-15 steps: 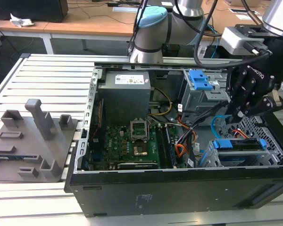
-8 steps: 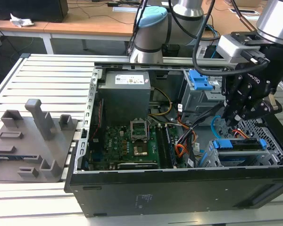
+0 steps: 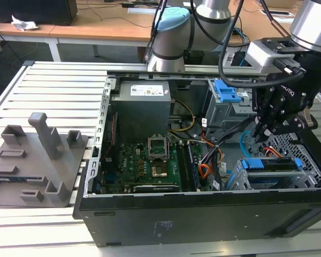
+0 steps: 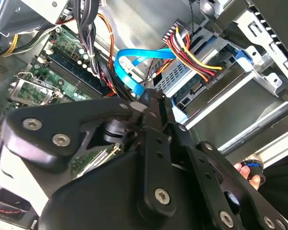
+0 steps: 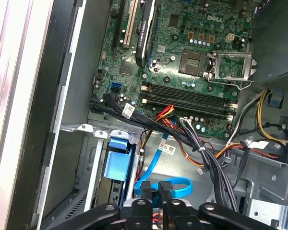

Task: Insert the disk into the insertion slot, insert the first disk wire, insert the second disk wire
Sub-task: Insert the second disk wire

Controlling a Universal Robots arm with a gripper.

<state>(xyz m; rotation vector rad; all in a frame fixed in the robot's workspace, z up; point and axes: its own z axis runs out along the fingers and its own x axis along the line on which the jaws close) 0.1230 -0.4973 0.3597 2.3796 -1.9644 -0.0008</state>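
Note:
The disk (image 3: 270,165) lies in its blue carrier inside the insertion slot (image 3: 306,160), the perforated grey cage at the exterior view's right. The first disk wire (image 4: 192,52), red, orange, yellow and black strands, ends in a dark plug standing loose, free of the disk. The second disk wire (image 4: 134,60) is a light blue flat cable looping up from the case floor. Its end runs into my gripper (image 4: 146,98), which looks shut on it just behind the disk. In the first wrist view the blue loop (image 5: 175,186) curls beside my gripper (image 5: 157,199). My gripper (image 3: 263,138) hangs over the cage.
The motherboard (image 3: 144,166) fills the case floor, with the power supply (image 3: 142,107) behind it. A taller grey cage with a blue latch (image 3: 224,96) stands beside the arm. A thick black cable bundle (image 5: 206,158) and an orange flat cable (image 3: 203,171) run nearby. A person's hand (image 4: 247,172) shows past the case edge.

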